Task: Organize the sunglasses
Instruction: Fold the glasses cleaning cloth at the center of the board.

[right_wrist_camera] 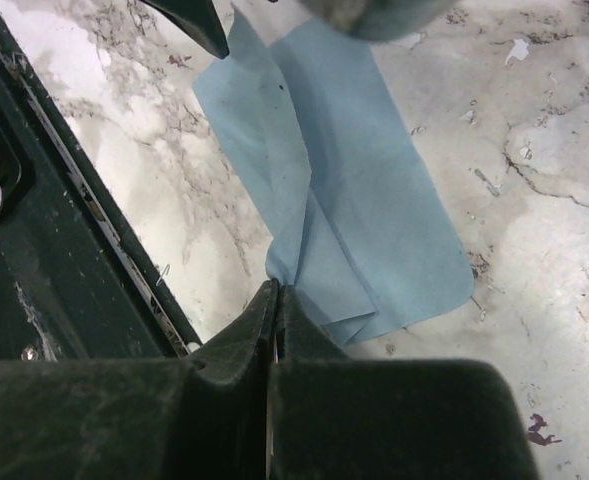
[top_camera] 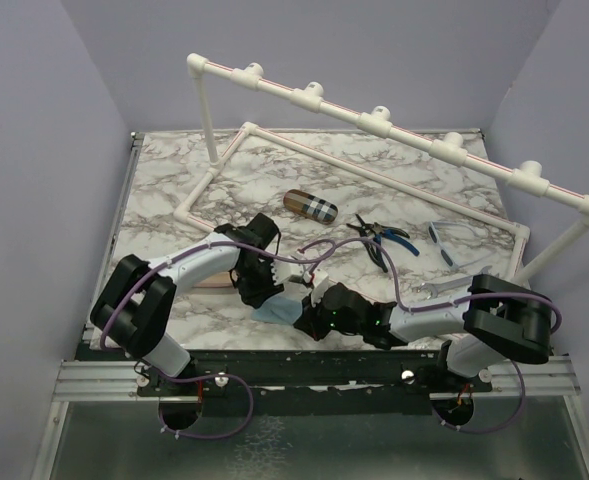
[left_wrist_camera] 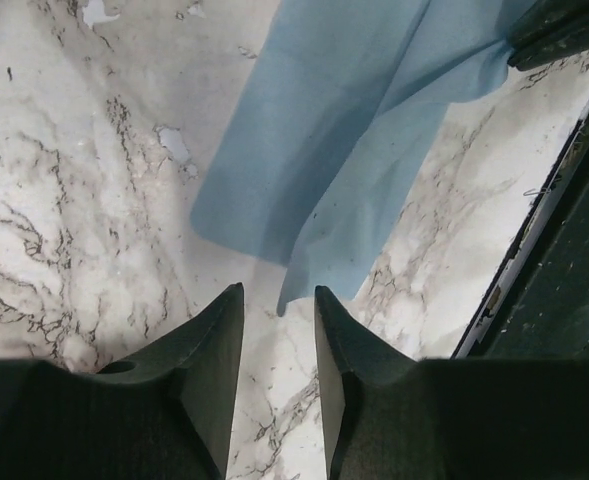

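Only the overhead view shows the blue-framed sunglasses (top_camera: 452,242). They lie on the marble table (top_camera: 154,220) at about two o'clock from both grippers and well apart from them, with black-and-blue pliers (top_camera: 379,238) and a brown plaid case (top_camera: 309,206) toward their nine o'clock. Only the wrist views show the grip closely. The right gripper (right_wrist_camera: 274,292) is clenched on a corner of a blue cloth (right_wrist_camera: 354,200), its fingers pressed together. The left gripper (left_wrist_camera: 279,300) stands slightly parted and grasps nothing, with a cloth corner pointing at its gap from twelve o'clock
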Motion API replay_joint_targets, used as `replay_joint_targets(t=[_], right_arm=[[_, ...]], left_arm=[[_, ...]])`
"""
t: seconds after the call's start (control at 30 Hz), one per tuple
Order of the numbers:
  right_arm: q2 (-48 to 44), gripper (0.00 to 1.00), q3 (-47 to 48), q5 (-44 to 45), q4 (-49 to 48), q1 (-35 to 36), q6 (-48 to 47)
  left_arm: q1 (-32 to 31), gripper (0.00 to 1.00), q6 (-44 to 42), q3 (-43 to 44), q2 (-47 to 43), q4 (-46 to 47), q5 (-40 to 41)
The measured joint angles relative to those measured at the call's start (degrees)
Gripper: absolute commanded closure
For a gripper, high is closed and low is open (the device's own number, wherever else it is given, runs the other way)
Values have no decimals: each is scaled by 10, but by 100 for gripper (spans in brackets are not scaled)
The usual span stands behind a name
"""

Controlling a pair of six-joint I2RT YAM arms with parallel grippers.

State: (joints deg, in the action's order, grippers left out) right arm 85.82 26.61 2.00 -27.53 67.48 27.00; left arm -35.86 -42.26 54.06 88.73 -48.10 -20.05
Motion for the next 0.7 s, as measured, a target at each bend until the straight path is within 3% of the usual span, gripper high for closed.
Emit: replay_joint_targets(t=[0.17,0.23,0.33,0.7], right_arm=[[0,100,-3,-3,1,-1,5],[0,100,-4,-3,1,-1,5],[0,99,-4,-3,1,-1,6],[-41,100,-5,-2,27,-12,19]], left_arm=[[2,68,-10,-10,3,16,-13],[2,77,-13,-11,6,21,-17],[2,100,-14,-11,9,23,-21],[1,100,-12,-10,-3,6,-36]])
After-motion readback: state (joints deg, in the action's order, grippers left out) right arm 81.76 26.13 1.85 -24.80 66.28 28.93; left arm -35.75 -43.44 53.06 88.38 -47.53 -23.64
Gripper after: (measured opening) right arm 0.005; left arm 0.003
